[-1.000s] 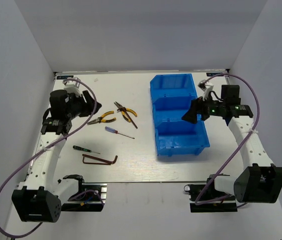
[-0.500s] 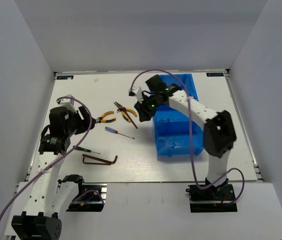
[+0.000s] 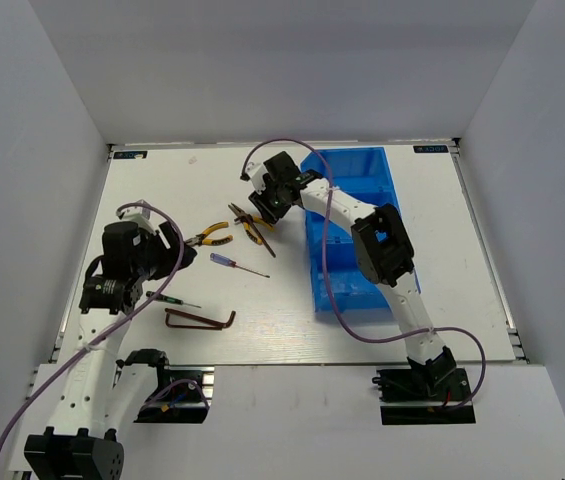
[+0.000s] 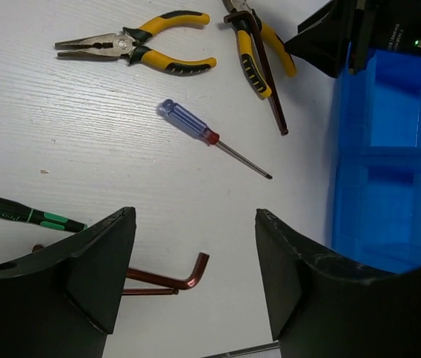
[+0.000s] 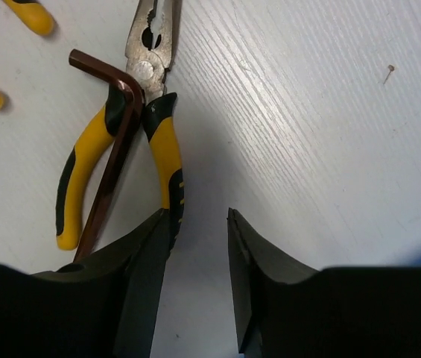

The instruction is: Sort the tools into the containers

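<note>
The blue three-compartment bin (image 3: 362, 230) stands right of centre and holds no tools that I can see. One pair of yellow-handled pliers (image 3: 205, 236) lies left of a second pair (image 3: 252, 225), which has a brown hex key (image 5: 109, 171) lying across it. My right gripper (image 3: 262, 208) hovers low over this second pair (image 5: 162, 149), open by a narrow gap and empty (image 5: 199, 224). Its left finger is beside one yellow handle. The red-blue screwdriver (image 4: 195, 130), the green-black screwdriver (image 4: 24, 215) and more brown hex keys (image 4: 173, 277) lie under my left gripper (image 4: 195, 216), which is wide open and empty.
White walls enclose the table on the left, back and right. The right arm stretches across the bin's middle. Cables loop from both arms. The bin's left wall (image 4: 344, 149) shows at the right of the left wrist view.
The right arm has swung left from beside the bin, across it, down over the second pliers. The left gripper has shifted slightly nearer and lower. No tool has moved.
</note>
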`<action>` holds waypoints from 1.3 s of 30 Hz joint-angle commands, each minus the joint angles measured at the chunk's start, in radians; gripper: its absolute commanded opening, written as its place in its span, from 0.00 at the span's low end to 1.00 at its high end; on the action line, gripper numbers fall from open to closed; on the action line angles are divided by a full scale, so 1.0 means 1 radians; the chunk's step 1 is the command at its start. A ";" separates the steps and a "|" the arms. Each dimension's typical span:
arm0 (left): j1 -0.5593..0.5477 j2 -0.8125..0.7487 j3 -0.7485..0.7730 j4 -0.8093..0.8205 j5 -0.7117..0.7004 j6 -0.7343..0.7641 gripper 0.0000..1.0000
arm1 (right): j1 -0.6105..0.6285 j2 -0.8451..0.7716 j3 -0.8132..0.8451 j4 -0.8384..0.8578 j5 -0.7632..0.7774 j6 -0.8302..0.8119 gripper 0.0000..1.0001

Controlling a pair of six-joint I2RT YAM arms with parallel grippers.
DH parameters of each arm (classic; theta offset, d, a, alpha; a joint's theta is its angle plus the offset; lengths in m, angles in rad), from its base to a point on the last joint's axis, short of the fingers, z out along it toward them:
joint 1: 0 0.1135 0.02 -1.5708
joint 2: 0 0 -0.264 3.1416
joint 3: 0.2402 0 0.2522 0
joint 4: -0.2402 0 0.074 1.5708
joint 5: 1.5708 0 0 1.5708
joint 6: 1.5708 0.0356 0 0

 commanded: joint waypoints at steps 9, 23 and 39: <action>-0.003 0.033 -0.001 0.006 0.031 -0.018 0.75 | 0.008 0.072 0.054 0.094 -0.010 0.013 0.46; -0.003 0.063 -0.010 0.052 0.042 -0.027 0.75 | 0.021 0.092 -0.035 0.048 -0.092 -0.055 0.12; -0.003 0.100 -0.010 0.114 0.071 -0.018 0.75 | 0.053 -0.222 -0.223 0.595 0.082 -0.147 0.00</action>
